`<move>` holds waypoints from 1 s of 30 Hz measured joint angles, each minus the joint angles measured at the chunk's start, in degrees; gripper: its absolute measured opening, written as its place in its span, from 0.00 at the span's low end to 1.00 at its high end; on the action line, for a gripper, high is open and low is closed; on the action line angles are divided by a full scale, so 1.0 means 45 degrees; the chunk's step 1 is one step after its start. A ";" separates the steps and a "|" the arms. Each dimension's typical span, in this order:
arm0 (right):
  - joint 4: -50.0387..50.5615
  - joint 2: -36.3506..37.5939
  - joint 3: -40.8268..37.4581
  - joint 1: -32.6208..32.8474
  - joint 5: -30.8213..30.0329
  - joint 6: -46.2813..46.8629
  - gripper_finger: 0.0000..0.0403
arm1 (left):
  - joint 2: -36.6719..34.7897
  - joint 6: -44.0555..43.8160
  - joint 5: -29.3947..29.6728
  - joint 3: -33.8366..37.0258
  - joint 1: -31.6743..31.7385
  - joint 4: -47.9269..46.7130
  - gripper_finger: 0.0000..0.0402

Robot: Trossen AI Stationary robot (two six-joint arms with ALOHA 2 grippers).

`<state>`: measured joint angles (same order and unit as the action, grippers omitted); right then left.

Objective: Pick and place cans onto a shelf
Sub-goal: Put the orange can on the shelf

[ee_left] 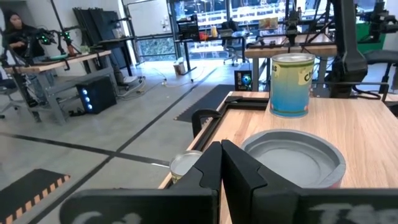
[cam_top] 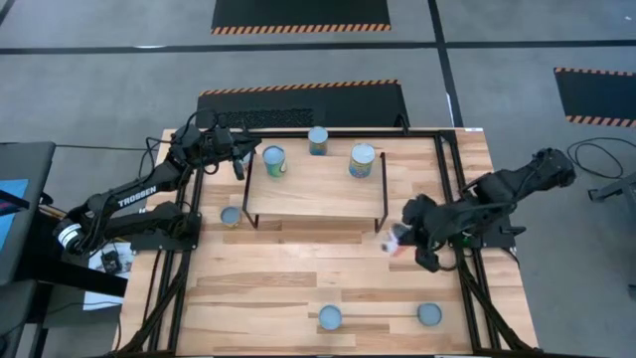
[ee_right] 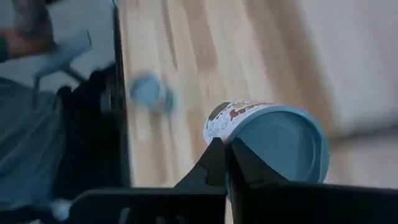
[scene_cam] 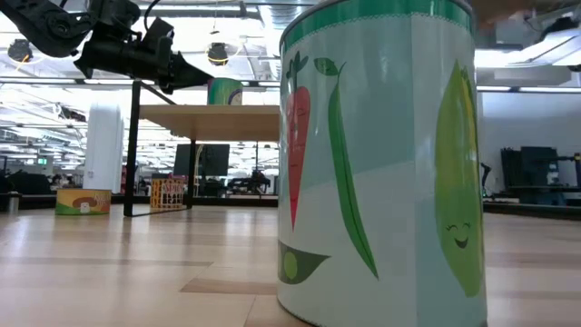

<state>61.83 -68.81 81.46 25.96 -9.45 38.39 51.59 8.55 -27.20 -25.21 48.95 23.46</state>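
Shelf (cam_top: 316,187): light board on thin black legs, mid-desk toward far edge.
Cans on shelf: three, left (cam_top: 274,160), back-centre (cam_top: 318,140), right (cam_top: 362,159).
Cans on desk (cam_top: 298,288): one (cam_top: 231,216) just L of shelf by its leg; two nr front edge, (cam_top: 329,318) and (cam_top: 429,314), well apart.
Left gripper (cam_top: 238,161): at shelf's far-left corner, just beside left can; jaws clenched, holding nothing.
Right gripper (cam_top: 399,239): off shelf's front-right corner, over desk; jaws grasping a white-label can (ee_right: 273,140), tilted.
Low view: big veg-label can (scene_cam: 381,154) fills foreground.
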 joint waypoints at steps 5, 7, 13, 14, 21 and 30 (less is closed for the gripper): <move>-0.0083 -0.2278 0.2597 -0.1465 -0.0963 -0.4168 0.02 | 0.0000 -0.0068 -0.0001 0.0000 0.0000 0.0025 0.00; -0.0004 -0.3331 0.3692 -0.2347 -0.0896 -0.5850 0.02 | 0.0000 -0.0099 -0.0001 0.0000 0.0000 0.0016 0.00; 0.2107 -0.6491 0.7150 -0.5069 -0.0535 -0.9933 0.02 | 0.0000 -0.0054 -0.0001 0.0000 0.0000 0.0001 0.00; 0.2497 -0.6966 0.7637 -0.5511 -0.0535 -1.0379 0.02 | 0.0000 -0.0044 -0.0001 0.0000 0.0000 -0.0001 0.00; 0.4029 -0.9523 0.9842 -0.7518 -0.0503 -1.3023 0.02 | 0.0000 0.0045 -0.0001 0.0000 0.0000 -0.0033 0.00; 0.4106 -1.0713 1.0271 -0.7960 -0.0142 -1.4616 0.02 | 0.0000 0.0061 -0.0005 0.0000 -0.0004 -0.0064 0.00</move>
<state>80.30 -117.02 127.68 -9.86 -10.09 -27.38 51.59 8.82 -27.22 -25.21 48.93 23.17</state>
